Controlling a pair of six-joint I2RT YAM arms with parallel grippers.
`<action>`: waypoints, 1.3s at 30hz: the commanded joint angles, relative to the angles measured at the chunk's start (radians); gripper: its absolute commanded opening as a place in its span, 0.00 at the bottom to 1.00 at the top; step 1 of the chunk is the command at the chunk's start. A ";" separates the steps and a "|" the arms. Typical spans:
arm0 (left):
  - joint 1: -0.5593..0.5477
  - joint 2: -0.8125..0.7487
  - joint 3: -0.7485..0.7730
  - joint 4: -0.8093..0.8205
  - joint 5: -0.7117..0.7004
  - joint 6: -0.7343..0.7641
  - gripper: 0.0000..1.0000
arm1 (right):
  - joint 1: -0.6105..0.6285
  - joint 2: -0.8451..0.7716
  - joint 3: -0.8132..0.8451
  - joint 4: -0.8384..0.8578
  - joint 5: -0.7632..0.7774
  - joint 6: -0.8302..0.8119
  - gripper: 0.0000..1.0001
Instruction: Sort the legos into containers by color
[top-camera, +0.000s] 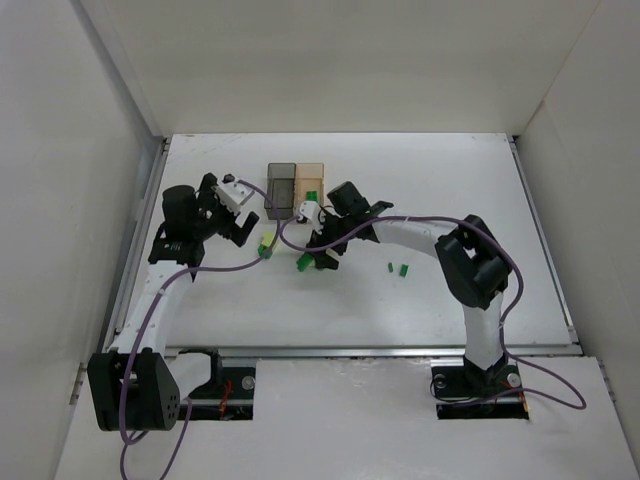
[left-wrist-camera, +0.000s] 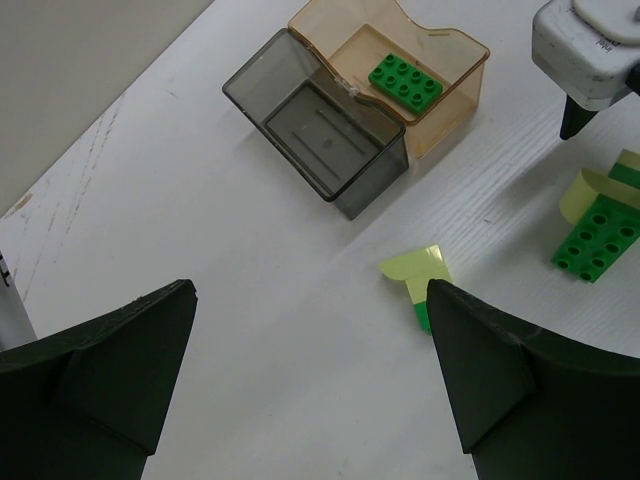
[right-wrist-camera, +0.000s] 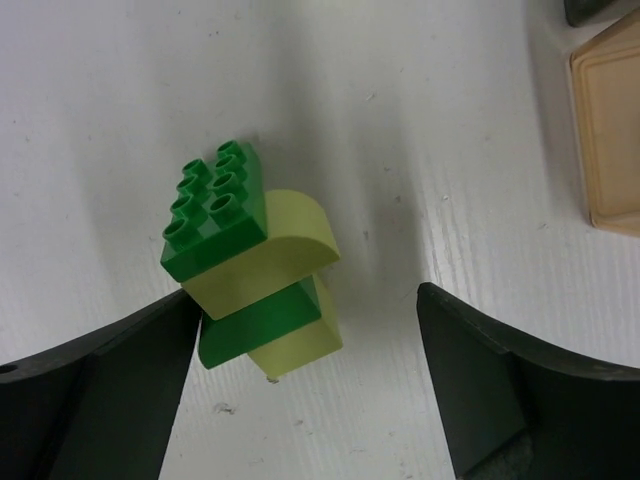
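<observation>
The two joined containers stand at the back middle: the smoky grey box (top-camera: 281, 188) (left-wrist-camera: 322, 133) and the amber box (top-camera: 311, 184) (left-wrist-camera: 412, 92), which holds a dark green brick (left-wrist-camera: 404, 80). My left gripper (top-camera: 240, 232) (left-wrist-camera: 310, 385) is open and empty; a small yellow-green and green piece (top-camera: 266, 245) (left-wrist-camera: 420, 280) lies by its right finger. My right gripper (top-camera: 320, 256) (right-wrist-camera: 305, 390) is open over a stack of green and yellow-green bricks (top-camera: 303, 262) (right-wrist-camera: 250, 265), which touches its left finger (right-wrist-camera: 110, 380). That stack also shows in the left wrist view (left-wrist-camera: 600, 230).
Two tiny green bricks (top-camera: 397, 268) lie on the white table to the right of the right gripper. The right arm's white wrist part (left-wrist-camera: 590, 45) sits close to the amber box. White walls enclose the table on three sides.
</observation>
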 joint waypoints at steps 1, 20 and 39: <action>-0.004 -0.030 -0.003 0.017 0.031 0.005 0.99 | 0.005 -0.046 -0.003 0.077 0.010 0.024 0.91; -0.004 -0.021 0.038 -0.221 0.256 0.218 0.79 | 0.014 0.022 0.078 0.085 -0.160 0.133 0.00; -0.133 0.172 0.391 -0.483 0.452 0.276 0.91 | -0.038 -0.171 0.213 0.168 -0.243 0.463 0.00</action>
